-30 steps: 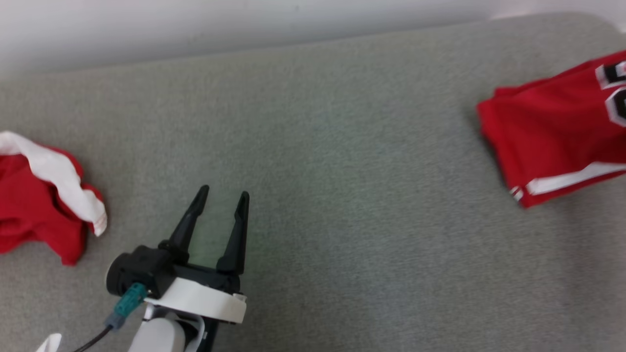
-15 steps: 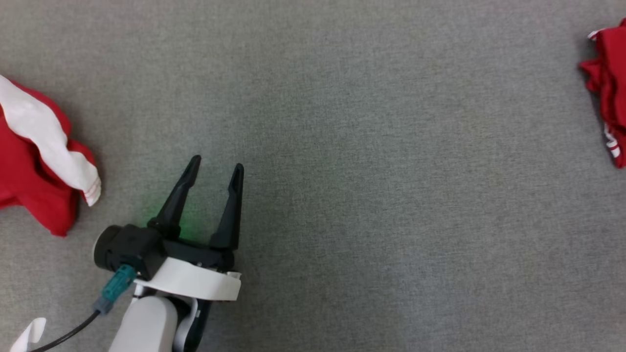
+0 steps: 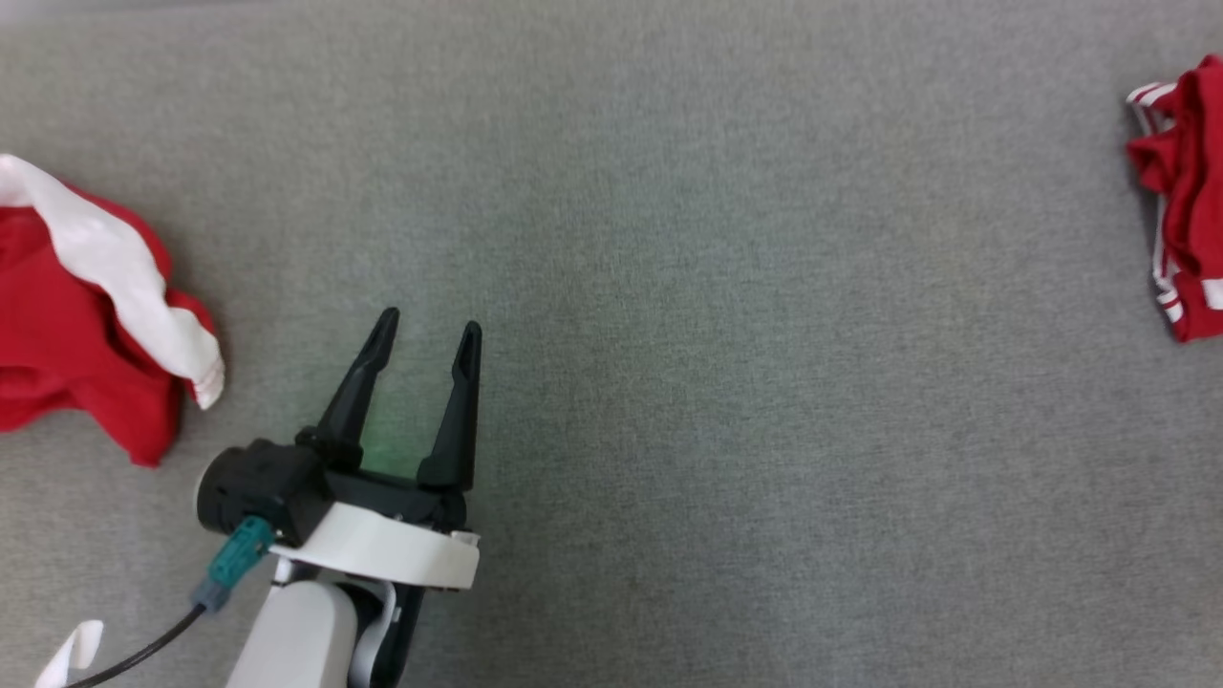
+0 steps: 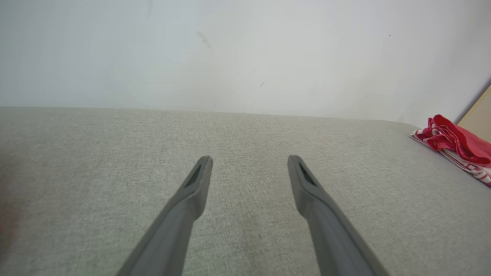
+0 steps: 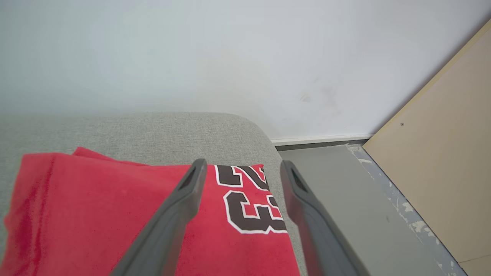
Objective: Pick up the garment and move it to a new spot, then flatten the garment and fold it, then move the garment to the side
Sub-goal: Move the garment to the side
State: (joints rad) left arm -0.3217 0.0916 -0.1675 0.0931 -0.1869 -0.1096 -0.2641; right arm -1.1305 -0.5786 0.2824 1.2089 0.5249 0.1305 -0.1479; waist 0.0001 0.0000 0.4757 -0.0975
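Observation:
A red garment [image 5: 96, 207] with a black, white-edged number lies flat and folded at the grey surface's far right corner. My right gripper [image 5: 243, 163] hovers just above it, open, nothing between its fingers. In the head view, red cloth with white stripes [image 3: 1190, 191] shows at the right edge, and in the left wrist view it is at the far right [image 4: 456, 143]. My left gripper [image 3: 429, 323] is open and empty over bare grey fabric at the lower left, and its fingers are spread wide in its own view [image 4: 249, 158].
A second, crumpled red and white garment [image 3: 67, 325] lies at the left edge, left of my left gripper. The grey fabric surface [image 3: 726, 382] ends at a pale wall [image 4: 245, 53]. Beyond its right corner are grey floor [image 5: 345, 199] and a tan wooden panel [image 5: 441, 153].
The head camera has tilted and swung, so the far wall and most of the folded red garment have left the picture. My left gripper keeps its open pose.

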